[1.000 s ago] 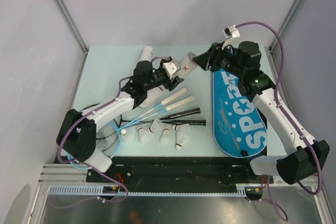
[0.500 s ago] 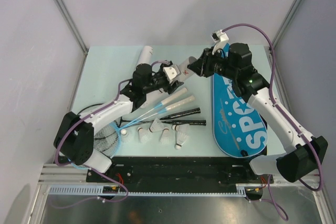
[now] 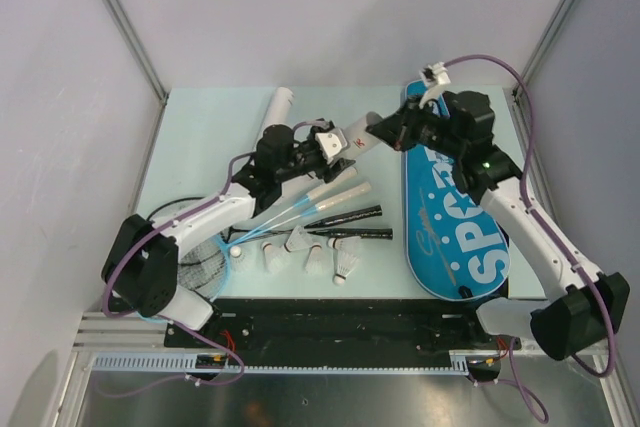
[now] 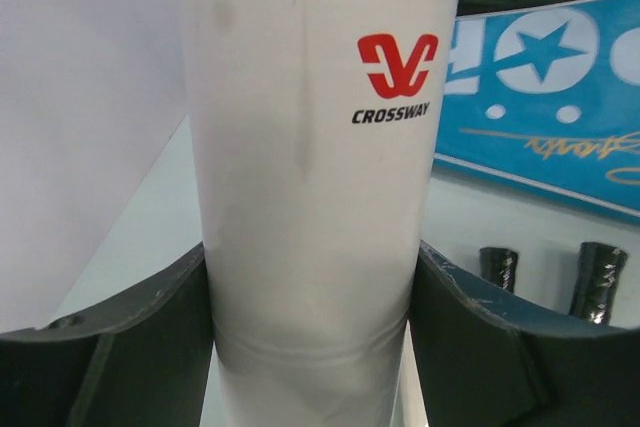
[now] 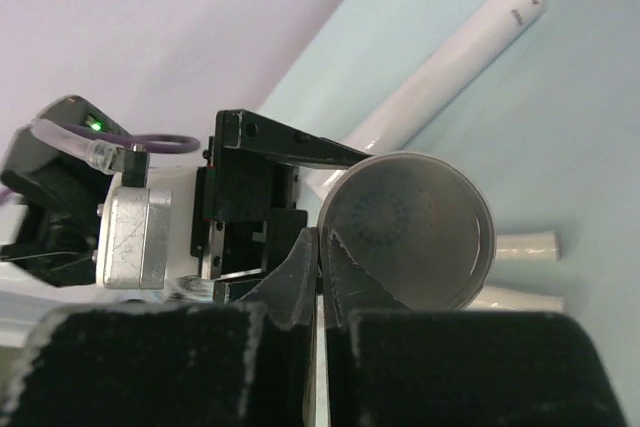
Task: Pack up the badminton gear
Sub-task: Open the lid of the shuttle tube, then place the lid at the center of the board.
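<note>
My left gripper (image 3: pixel 322 145) (image 4: pixel 315 347) is shut on a white tube (image 4: pixel 310 147) marked CROSSWAY, held off the table and pointing at the right arm. My right gripper (image 3: pixel 381 134) (image 5: pixel 322 245) is shut, its fingertips pinching the rim of the tube's clear lid (image 5: pixel 410 232). A second white tube (image 3: pixel 278 107) (image 5: pixel 440 77) lies at the back. Four rackets lie mid-table, with white handles (image 3: pixel 335 189) and black handles (image 3: pixel 355 217). Several shuttlecocks (image 3: pixel 318 259) stand along the front. The blue SPORT bag (image 3: pixel 455 222) (image 4: pixel 540 117) lies under the right arm.
The racket heads (image 3: pixel 205 252) sit at the front left by the left arm's base. Grey walls close in the pale table (image 3: pixel 200 137) on three sides. A black rail (image 3: pixel 340 322) runs along the near edge.
My right gripper has closed from half open to shut on the lid's rim at the tube's end. The left gripper still holds the tube, which moved slightly.
</note>
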Controlling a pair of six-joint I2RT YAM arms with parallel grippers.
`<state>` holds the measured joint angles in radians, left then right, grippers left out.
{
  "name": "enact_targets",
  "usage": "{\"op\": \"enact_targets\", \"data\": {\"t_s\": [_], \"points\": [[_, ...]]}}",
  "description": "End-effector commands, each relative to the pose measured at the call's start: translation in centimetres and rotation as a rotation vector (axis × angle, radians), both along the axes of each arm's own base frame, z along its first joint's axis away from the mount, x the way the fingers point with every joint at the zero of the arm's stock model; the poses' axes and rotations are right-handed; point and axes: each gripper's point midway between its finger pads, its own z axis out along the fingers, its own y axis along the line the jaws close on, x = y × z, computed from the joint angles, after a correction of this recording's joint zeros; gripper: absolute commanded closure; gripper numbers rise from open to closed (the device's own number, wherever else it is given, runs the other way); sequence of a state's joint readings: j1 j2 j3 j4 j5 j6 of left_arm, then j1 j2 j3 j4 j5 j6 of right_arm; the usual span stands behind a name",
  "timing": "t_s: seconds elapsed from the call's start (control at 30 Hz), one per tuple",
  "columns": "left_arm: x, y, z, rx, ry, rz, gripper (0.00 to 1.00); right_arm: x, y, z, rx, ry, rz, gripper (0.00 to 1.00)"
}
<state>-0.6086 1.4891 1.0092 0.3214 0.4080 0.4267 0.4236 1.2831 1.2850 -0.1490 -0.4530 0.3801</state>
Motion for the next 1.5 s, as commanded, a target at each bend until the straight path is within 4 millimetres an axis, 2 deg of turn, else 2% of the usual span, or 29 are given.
{"op": "enact_targets", "data": {"t_s": [0.0, 0.07, 0.1, 0.23, 0.3, 0.4, 0.47, 0.5, 0.53, 0.57, 0.6, 0.63, 0.67, 0.7, 0.73, 0.77, 0.83, 0.87, 0.93, 0.97, 1.03, 1.07, 1.13, 1.17, 1.27, 1.37, 1.4, 1.43, 1.47], "points": [[0.0, 0.5, 2.5, -0.01, -0.112, 0.018, 0.7, -3.2, -2.6, 5.8, 0.298, -0.024, 0.081, 1.0], [-0.2, 0.4, 2.0, -0.003, -0.108, 0.009, 0.72, -3.8, -3.3, 6.8, 0.348, -0.003, 0.114, 1.0], [-0.3, 0.4, 2.0, -0.003, -0.109, 0.009, 0.73, -3.9, -3.4, 6.1, 0.359, 0.019, 0.116, 1.0], [-0.3, 0.6, 1.8, -0.003, -0.108, 0.014, 0.74, -4.6, -4.3, 6.6, 0.467, 0.042, 0.166, 1.0], [-0.3, 0.5, 1.8, -0.003, -0.108, 0.012, 0.75, -4.4, -4.6, 6.1, 0.458, 0.053, 0.151, 1.0], [-0.4, 0.6, 2.4, -0.016, -0.115, 0.01, 0.74, -4.1, -5.2, 6.6, 0.441, 0.0, 0.106, 1.0], [-0.5, 0.6, 3.3, -0.047, -0.112, 0.022, 0.75, -2.6, -6.1, 6.6, 0.401, -0.052, 0.0, 1.0], [-0.4, 0.7, 3.9, -0.066, -0.116, 0.035, 0.74, -1.9, -5.7, 4.7, 0.34, -0.002, -0.056, 1.0], [-0.5, 1.1, 5.3, -0.105, -0.114, 0.061, 0.74, 0.9, -7.1, 3.5, 0.218, -0.101, -0.225, 1.0], [-0.3, 1.5, 6.5, -0.14, -0.128, 0.089, 0.73, 2.3, -7.1, 2.1, 0.158, -0.094, -0.294, 1.0], [0.3, 2.4, 7.4, -0.164, -0.139, 0.16, 0.73, 2.8, -5.9, 0.7, 0.105, -0.092, -0.311, 1.0], [-0.1, 3.1, 8.7, -0.205, -0.144, 0.186, 0.72, 5.3, -6.2, -2.6, 0.015, -0.071, -0.396, 1.0], [-0.2, 3.5, 9.8, -0.235, -0.17, 0.2, 0.71, 6.1, -5.9, -4.1, -0.016, -0.055, -0.421, 1.0], [-0.5, 4.0, 10.6, -0.25, -0.188, 0.21, 0.7, 6.9, -5.3, -4.6, -0.014, -0.069, -0.424, 1.0], [-0.7, 4.4, 11.0, -0.26, -0.197, 0.22, 0.7, 8.2, -4.7, -7.4, -0.055, -0.034, -0.428, 1.0], [-1.3, 5.0, 12.3, -0.284, -0.22, 0.231, 0.7, 8.9, -4.3, -8.6, -0.08, -0.031, -0.439, 1.0], [-1.5, 5.9, 12.9, -0.295, -0.235, 0.261, 0.7, 10.1, -3.5, -10.4, -0.102, -0.03, -0.436, 1.0], [-2.2, 6.4, 14.1, -0.316, -0.258, 0.261, 0.69, 11.1, -3.5, -13.2, -0.152, -0.003, -0.455, 1.0], [-2.8, 6.9, 14.5, -0.337, -0.257, 0.266, 0.69, 12.2, -3.2, -15.1, -0.194, 0.004, -0.468, 1.0], [-3.3, 7.2, 15.3, -0.359, -0.263, 0.265, 0.69, 12.8, -3.0, -18.0, -0.244, 0.044, -0.46, 1.0], [-3.9, 7.5, 15.6, -0.393, -0.242, 0.267, 0.69, 13.2, -2.5, -19.6, -0.285, 0.05, -0.452, 1.0], [-4.5, 7.8, 16.3, -0.414, -0.246, 0.261, 0.69, 13.3, -2.6, -21.7, -0.332, 0.076, -0.454, 1.0], [-5.2, 8.0, 16.5, -0.44, -0.23, 0.25, 0.69, 13.6, -2.6, -23.1, -0.358, 0.093, -0.447, 1.0], [-5.7, 8.3, 17.0, -0.455, -0.235, 0.243, 0.68, 13.6, -2.5, -24.5, -0.377, 0.116, -0.443, 0.99], [-6.5, 8.5, 17.6, -0.472, -0.242, 0.225, 0.67, 13.8, -2.3, -26.1, -0.401, 0.145, -0.433, 0.89], [-7.2, 8.9, 18.0, -0.489, -0.245, 0.219, 0.66, 13.8, -2.1, -26.4, -0.435, 0.167, -0.419, 0.61], [-7.5, 9.0, 18.1, -0.493, -0.246, 0.215, 0.66, 13.5, -2.0, -25.7, -0.432, 0.168, -0.411, 0.45], [-7.6, 8.9, 18.1, -0.492, -0.248, 0.209, 0.66, 13.4, -1.7, -24.6, -0.431, 0.16, -0.408, 0.37], [-7.7, 8.9, 17.9, -0.488, -0.245, 0.204, 0.66, 12.0, -1.6, -24.9, -0.478, 0.194, -0.398, 0.32]]}}
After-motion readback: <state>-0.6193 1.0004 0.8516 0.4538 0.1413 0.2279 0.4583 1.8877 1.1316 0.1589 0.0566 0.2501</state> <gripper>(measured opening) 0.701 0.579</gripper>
